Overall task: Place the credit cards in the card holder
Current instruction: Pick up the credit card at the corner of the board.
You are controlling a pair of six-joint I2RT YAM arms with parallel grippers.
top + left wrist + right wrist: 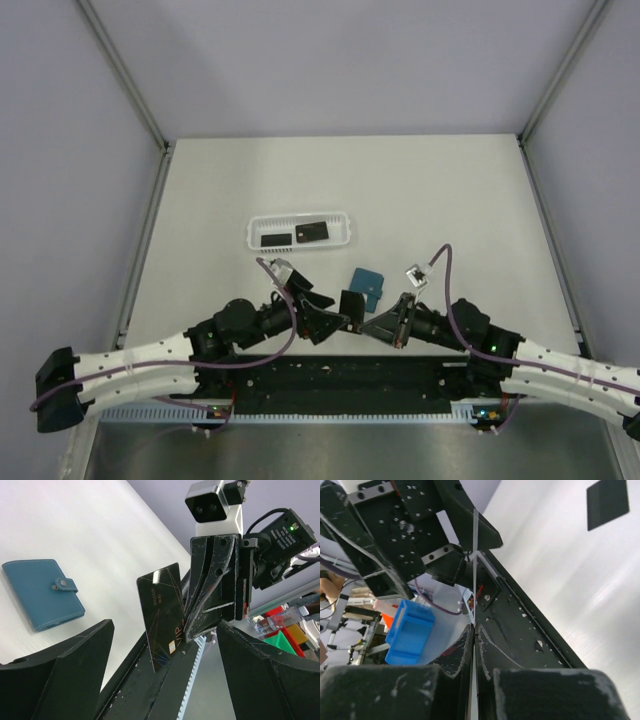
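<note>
Right pincer [189,630] nips one credit card [161,615] by its edge, left pincer [330,320] stands open, so the card could slip and fall beside the card holder [42,594].

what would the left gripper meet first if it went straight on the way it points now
Most likely the credit card, held roughly upright in the shut right gripper. It stands straight ahead of the open left gripper. Depth is unclear, but the card seems to come before the right gripper itself.
</note>
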